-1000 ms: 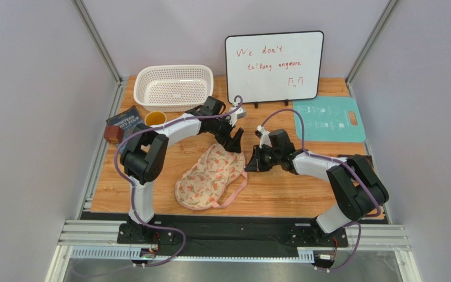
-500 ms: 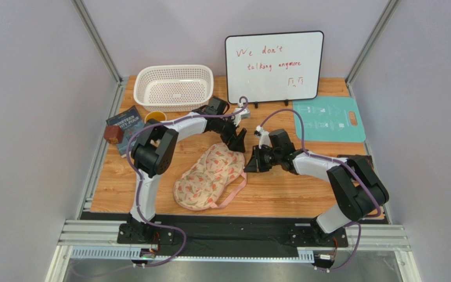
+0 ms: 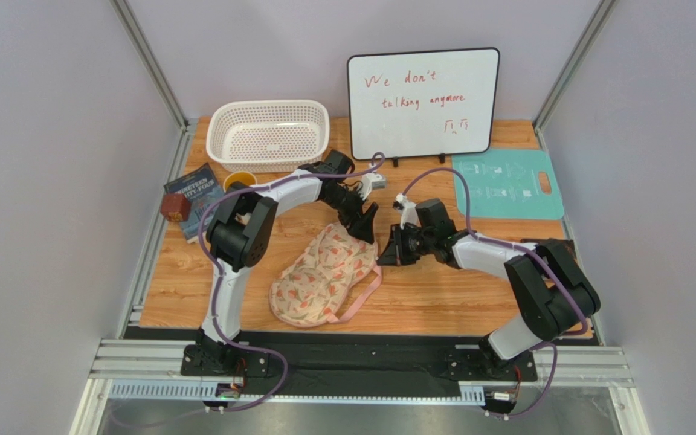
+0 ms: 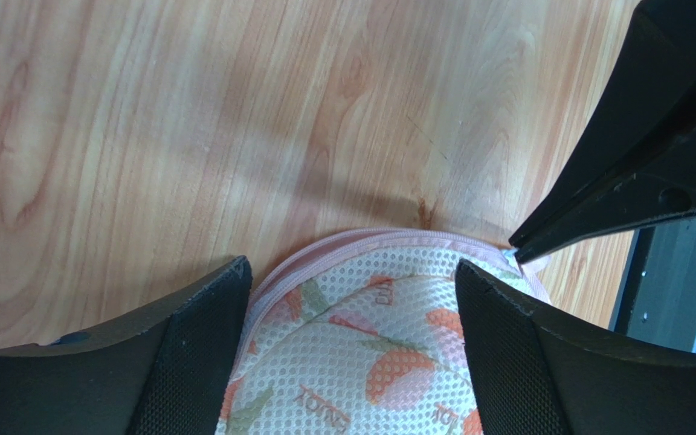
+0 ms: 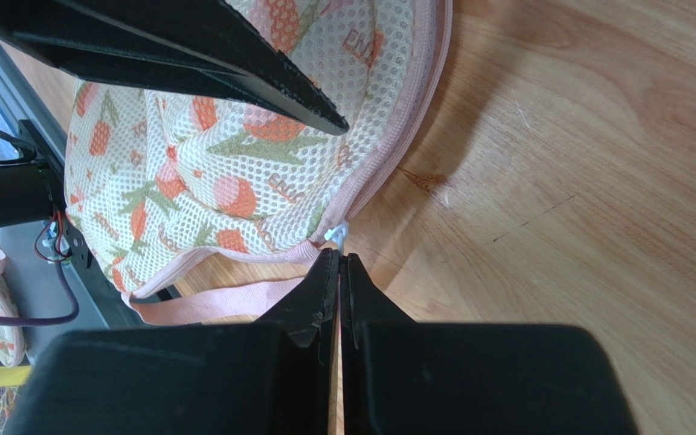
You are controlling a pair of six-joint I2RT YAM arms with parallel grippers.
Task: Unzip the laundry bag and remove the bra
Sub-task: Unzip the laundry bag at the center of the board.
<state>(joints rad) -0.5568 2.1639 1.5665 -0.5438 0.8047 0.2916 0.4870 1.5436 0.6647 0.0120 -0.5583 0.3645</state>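
Top view: a wooden table (image 3: 433, 294) w/ two robot arms reaching toward its centre. The laundry bag (image 3: 324, 275), cream w/ red & green print, lies flat mid-table, its pink strap loop (image 3: 361, 294) on the R side. The L gripper (image 3: 363, 227) sits over the bag's far end. The R gripper (image 3: 384, 254) is just beside that end, to its R. At the back are a white basket (image 3: 268, 134), a whiteboard (image 3: 422, 101) & a teal mat (image 3: 508, 184).

L wrist view: L jaws are spread wide, one finger each side of the bag's rounded far lobe. The pink zipper trim (image 4: 324, 254) runs round the lobe's edge. The R gripper's tip meets the trim at the R.

R wrist view: R jaws are pressed together, tips at the small white zipper pull (image 5: 335, 236) on the bag's edge. Can't tell if the pull is actually caught btwn them.
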